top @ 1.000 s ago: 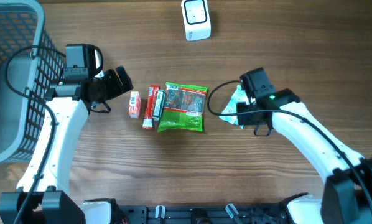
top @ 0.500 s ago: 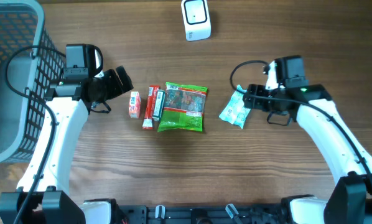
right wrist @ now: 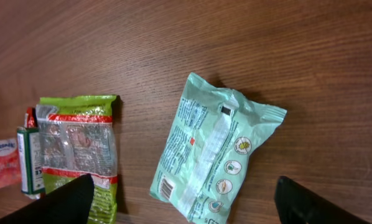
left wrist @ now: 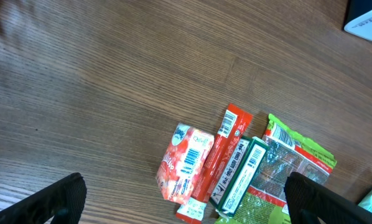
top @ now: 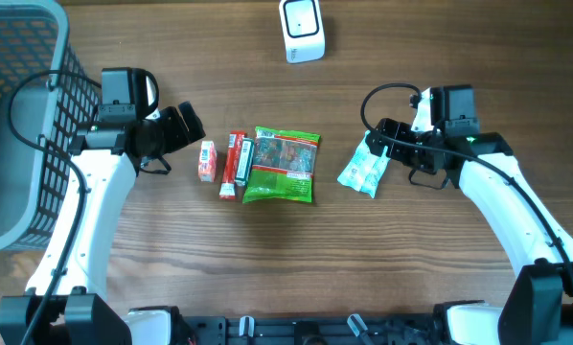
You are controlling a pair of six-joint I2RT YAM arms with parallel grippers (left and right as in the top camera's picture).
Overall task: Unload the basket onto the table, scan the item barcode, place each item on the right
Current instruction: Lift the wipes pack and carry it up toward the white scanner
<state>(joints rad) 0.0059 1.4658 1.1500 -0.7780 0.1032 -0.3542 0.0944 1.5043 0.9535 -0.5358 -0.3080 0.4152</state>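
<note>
From where I stand, no item is being held up to the scanner, so the scanning looks unfinished. The grey mesh basket (top: 23,115) sits at the left edge. The left gripper (top: 184,126) hangs beside the row of goods with its fingers wide and nothing between them. The right gripper (top: 386,153) is also spread wide and empty, just beside the mint-green pouch (right wrist: 214,155). That pouch lies flat on the wooden table (top: 171,268), apart from the green snack packet (top: 282,165) and well away from the white scanner (top: 302,29). It is crinkled and glossy. Its barcode (right wrist: 167,187) faces up at one corner.
</note>
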